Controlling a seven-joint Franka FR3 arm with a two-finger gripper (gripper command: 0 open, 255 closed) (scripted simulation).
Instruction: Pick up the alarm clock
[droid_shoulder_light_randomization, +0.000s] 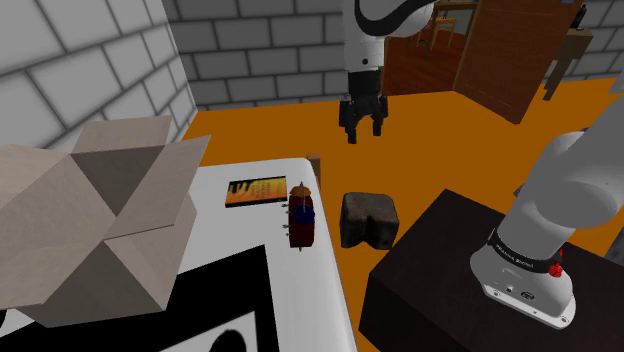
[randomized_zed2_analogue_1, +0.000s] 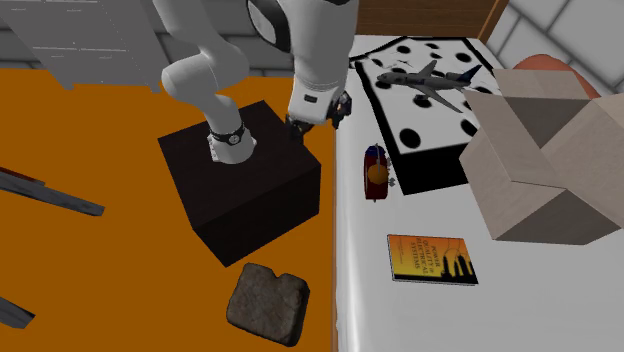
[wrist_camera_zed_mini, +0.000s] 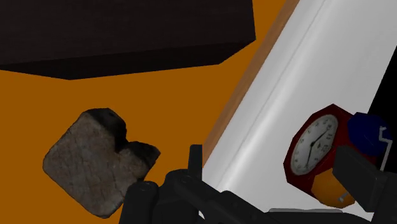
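Near the edge of the white tabletop (droid_shoulder_light_randomization: 310, 300) sits the red, round-faced alarm clock (droid_shoulder_light_randomization: 301, 215) with blue and orange parts; the black two-finger gripper (droid_shoulder_light_randomization: 361, 128) hangs well apart above the orange floor (droid_shoulder_light_randomization: 420, 150), jaws open. An off-centre descent could likely knock the clock over that edge.

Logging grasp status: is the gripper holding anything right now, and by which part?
Nothing is held. The gripper hangs open in the air, above and apart from the clock, which lies on the white table.
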